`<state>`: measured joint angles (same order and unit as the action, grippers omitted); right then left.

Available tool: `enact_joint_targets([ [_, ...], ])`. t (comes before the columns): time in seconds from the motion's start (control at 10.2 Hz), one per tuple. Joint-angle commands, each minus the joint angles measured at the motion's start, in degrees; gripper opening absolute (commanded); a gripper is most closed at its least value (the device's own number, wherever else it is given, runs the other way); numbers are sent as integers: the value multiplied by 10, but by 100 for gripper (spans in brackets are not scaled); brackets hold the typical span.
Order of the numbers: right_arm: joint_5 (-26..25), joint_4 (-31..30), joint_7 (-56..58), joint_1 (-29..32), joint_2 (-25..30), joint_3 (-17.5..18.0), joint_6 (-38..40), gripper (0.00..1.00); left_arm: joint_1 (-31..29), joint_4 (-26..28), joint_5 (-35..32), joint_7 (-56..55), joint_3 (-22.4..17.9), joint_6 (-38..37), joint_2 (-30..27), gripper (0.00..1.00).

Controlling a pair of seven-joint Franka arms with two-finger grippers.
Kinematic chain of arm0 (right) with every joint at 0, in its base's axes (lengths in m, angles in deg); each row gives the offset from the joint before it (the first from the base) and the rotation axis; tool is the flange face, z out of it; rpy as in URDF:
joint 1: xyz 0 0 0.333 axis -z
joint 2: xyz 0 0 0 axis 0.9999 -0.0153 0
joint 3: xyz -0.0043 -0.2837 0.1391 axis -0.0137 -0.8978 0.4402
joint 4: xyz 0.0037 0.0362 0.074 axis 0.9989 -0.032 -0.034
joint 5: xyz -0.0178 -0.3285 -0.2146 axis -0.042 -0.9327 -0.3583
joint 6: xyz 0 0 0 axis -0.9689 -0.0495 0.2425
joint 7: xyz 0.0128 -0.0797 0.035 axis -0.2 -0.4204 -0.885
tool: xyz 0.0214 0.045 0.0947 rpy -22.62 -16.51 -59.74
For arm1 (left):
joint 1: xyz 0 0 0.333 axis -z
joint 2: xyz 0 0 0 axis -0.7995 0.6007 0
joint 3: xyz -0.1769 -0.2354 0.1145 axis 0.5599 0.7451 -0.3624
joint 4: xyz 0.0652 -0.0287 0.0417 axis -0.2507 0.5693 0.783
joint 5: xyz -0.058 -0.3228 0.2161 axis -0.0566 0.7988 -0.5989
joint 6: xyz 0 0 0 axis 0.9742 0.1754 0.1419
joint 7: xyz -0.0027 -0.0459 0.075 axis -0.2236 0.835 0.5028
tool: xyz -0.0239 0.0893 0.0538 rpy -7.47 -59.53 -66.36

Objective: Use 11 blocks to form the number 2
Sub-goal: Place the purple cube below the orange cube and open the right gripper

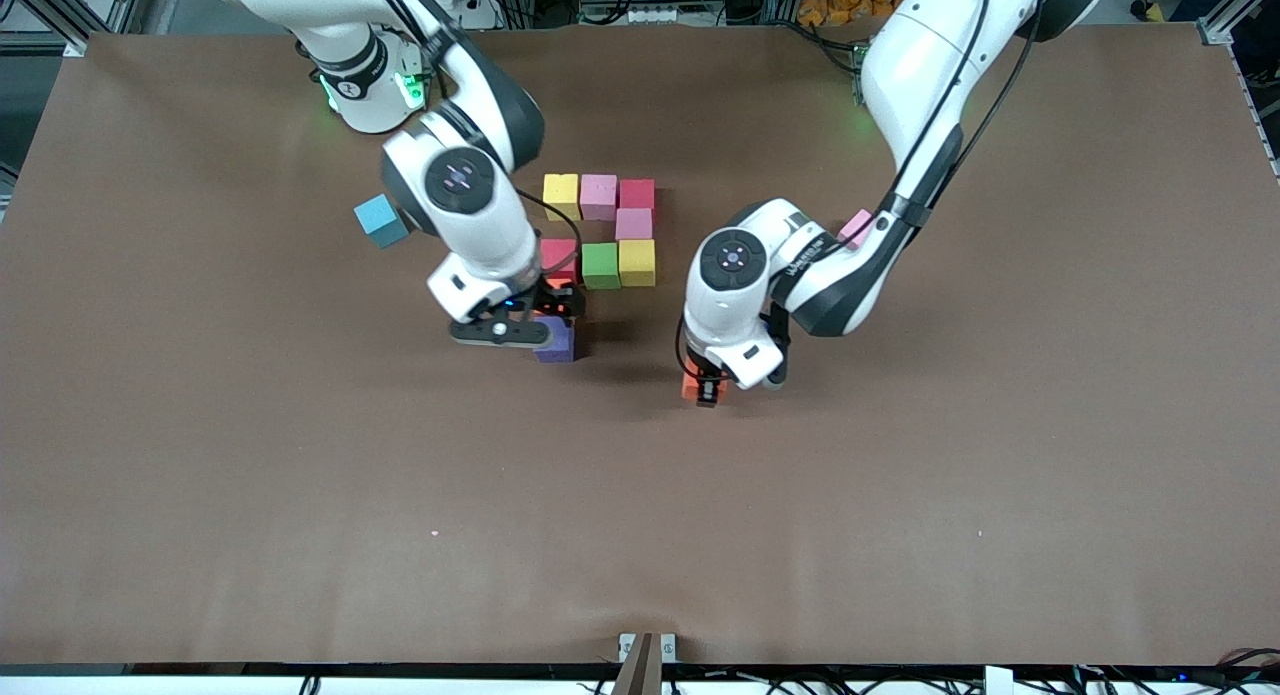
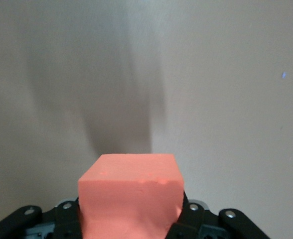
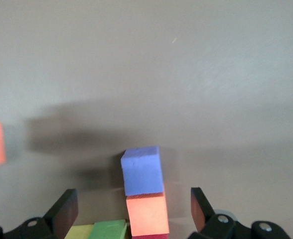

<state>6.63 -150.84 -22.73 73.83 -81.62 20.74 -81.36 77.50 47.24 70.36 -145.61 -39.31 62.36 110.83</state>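
The number 2 stands partly built. A yellow [image 1: 561,195], a pink [image 1: 598,196] and a red block [image 1: 637,194] form its row nearest the arms' bases. Then come a pink block [image 1: 633,224], a row of yellow [image 1: 637,262], green [image 1: 600,265] and red [image 1: 558,257], an orange block [image 3: 146,214] and a purple block [image 1: 555,340]. My right gripper [image 1: 553,305] hangs open over the orange block, a finger on either side, touching nothing. My left gripper [image 1: 705,387] is shut on another orange block [image 2: 131,194], low over bare table beside the purple block, toward the left arm's end.
A loose cyan block [image 1: 381,221] lies beside the right arm, toward that arm's end of the table. A loose pink block [image 1: 856,227] lies half hidden by the left arm. The brown table [image 1: 300,495] stretches wide toward the front camera.
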Motion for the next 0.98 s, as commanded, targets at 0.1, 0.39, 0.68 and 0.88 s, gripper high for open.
enact_joint_targets([
  [0.1, 54, -15, 105, 69, 112, -4, 46, 100, 46, -60, 17, -40, -5, -23, 44, 5],
  [0.39, 55, -5, 182, 91, 168, -75, 125, 100, 83, -115, 18, -79, -6, -30, 84, 5],
  [0.68, 55, 17, 293, 130, 189, -115, 179, 100, 106, -152, 23, -99, -11, -23, 111, 6],
  [0.88, 55, 23, 333, 127, 203, -159, 210, 100, 116, -162, 23, -108, -11, -17, 120, 7],
])
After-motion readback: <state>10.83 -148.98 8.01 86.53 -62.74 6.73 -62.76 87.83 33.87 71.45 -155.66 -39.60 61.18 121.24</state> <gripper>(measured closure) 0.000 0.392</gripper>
